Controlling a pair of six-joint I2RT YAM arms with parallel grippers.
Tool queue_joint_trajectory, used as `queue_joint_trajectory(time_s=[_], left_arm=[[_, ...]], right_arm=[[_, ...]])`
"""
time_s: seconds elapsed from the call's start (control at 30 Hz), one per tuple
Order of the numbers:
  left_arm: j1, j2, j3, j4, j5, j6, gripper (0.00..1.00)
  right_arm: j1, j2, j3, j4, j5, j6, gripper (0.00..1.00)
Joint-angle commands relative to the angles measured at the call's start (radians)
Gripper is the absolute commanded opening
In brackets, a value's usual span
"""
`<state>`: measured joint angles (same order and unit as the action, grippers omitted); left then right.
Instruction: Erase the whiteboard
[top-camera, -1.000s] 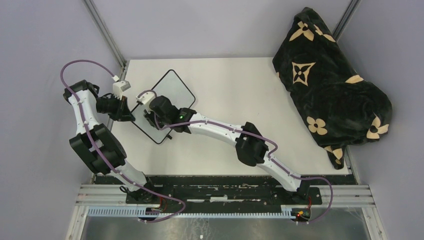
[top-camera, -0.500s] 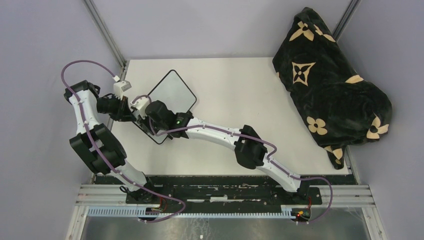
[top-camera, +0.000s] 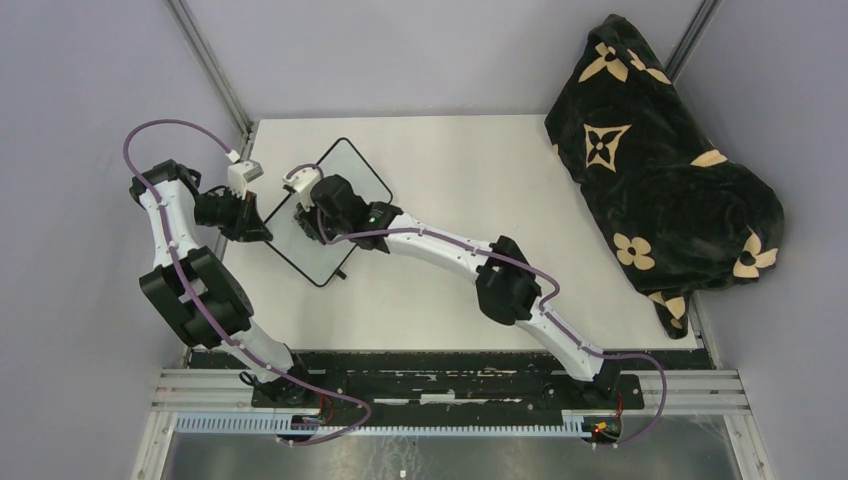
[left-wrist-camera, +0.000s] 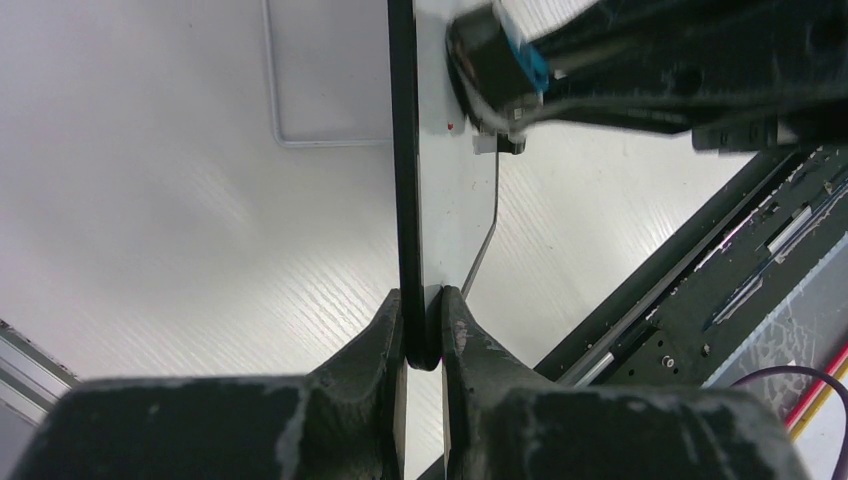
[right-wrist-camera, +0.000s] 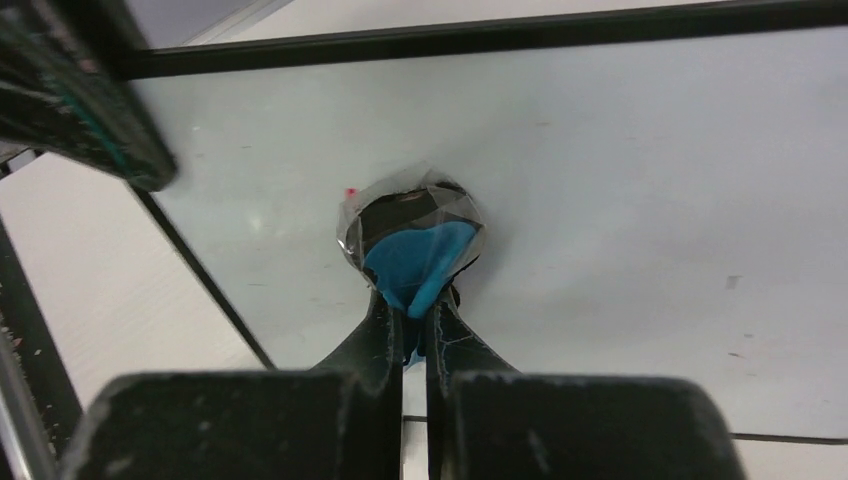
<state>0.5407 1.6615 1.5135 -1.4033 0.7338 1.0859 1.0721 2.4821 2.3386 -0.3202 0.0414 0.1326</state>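
The whiteboard (top-camera: 345, 180) is a black-framed white panel at the table's back left, held tilted off the table. My left gripper (top-camera: 256, 226) is shut on its left edge; the left wrist view shows the frame (left-wrist-camera: 405, 180) edge-on, clamped between my fingers (left-wrist-camera: 425, 335). My right gripper (top-camera: 305, 220) is shut on a round eraser with a blue tab (right-wrist-camera: 412, 245) and presses it against the board's face (right-wrist-camera: 620, 180). A tiny red mark (right-wrist-camera: 350, 191) sits just left of the eraser. The eraser also shows in the left wrist view (left-wrist-camera: 495, 62).
A black blanket with tan flower patterns (top-camera: 660, 160) lies heaped at the table's right side. The black rail with the arm bases (top-camera: 430, 385) runs along the near edge. Purple-grey walls close in left and back.
My right gripper swept the eraser left toward the left gripper, then back up and right across the board. The left gripper kept its hold on the board's edge.
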Motion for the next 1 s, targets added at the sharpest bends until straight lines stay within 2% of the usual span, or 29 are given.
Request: queue_joint_trajectory(time_s=[0.0,0.23,0.73,0.97], left_arm=[[-0.019,-0.017,-0.022,-0.058,-0.063,0.034,0.03],[-0.019,-0.015,-0.018,-0.058,-0.055,0.032,0.03],[-0.020,-0.012,-0.023,-0.057,-0.057,0.031,0.03],[-0.020,-0.021,-0.037,-0.058,-0.059,0.031,0.03]], right_arm=[[-0.125,-0.034,-0.003,0.018,0.130,-0.058,0.01],[-0.140,-0.043,0.022,0.017,0.103,-0.056,0.01],[0.044,-0.016,0.083,0.033,0.041,-0.031,0.01],[0.056,0.005,0.093,0.080,0.005,-0.024,0.01]])
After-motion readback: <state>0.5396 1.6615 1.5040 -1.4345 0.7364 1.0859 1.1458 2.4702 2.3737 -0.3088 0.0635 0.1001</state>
